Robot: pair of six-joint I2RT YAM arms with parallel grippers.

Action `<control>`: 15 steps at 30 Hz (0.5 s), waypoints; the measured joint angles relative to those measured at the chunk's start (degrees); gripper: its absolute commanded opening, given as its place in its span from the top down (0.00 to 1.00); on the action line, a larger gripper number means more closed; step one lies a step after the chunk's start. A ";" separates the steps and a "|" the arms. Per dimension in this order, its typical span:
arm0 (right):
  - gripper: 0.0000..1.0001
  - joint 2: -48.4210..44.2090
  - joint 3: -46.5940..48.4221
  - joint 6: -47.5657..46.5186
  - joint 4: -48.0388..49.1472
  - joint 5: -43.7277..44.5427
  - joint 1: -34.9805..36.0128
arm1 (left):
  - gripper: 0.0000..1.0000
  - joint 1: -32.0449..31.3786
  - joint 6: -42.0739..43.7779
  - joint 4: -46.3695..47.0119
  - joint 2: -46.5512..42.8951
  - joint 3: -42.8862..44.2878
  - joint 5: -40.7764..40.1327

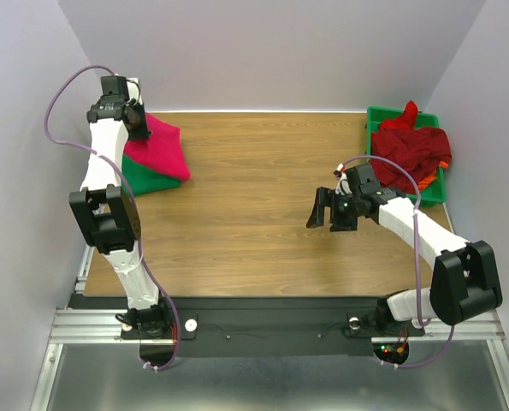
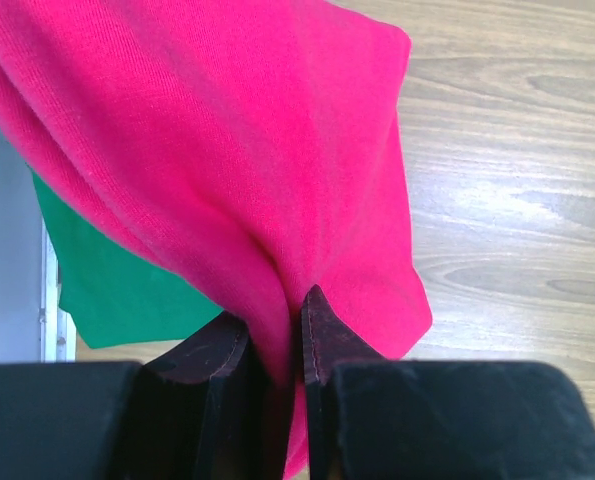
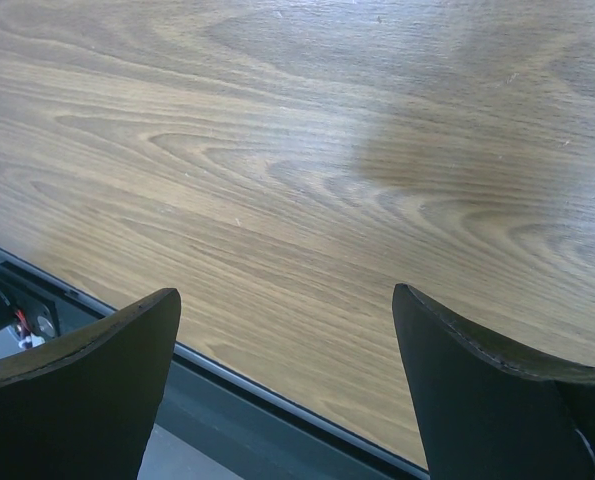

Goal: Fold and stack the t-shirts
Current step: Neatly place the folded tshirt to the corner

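A folded bright pink-red t-shirt (image 1: 162, 147) lies on a folded green t-shirt (image 1: 143, 178) at the far left of the table. My left gripper (image 1: 139, 125) is shut on the pink-red shirt's edge; in the left wrist view the cloth (image 2: 237, 150) is pinched between the fingers (image 2: 322, 335), with the green shirt (image 2: 107, 290) under it. A heap of dark red shirts (image 1: 412, 147) with some orange cloth (image 1: 443, 163) lies in the green tray (image 1: 375, 116) at the far right. My right gripper (image 1: 322, 208) is open and empty above the bare wood (image 3: 307, 170).
The wooden table (image 1: 263, 197) spans the space between the two piles. The table's near edge and a black rail (image 3: 277, 400) show in the right wrist view. White walls close in the left, back and right sides.
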 measured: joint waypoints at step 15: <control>0.07 -0.02 -0.22 0.04 -0.02 -0.81 0.02 | 1.00 2.47 0.35 5.22 -0.90 -9.79 0.33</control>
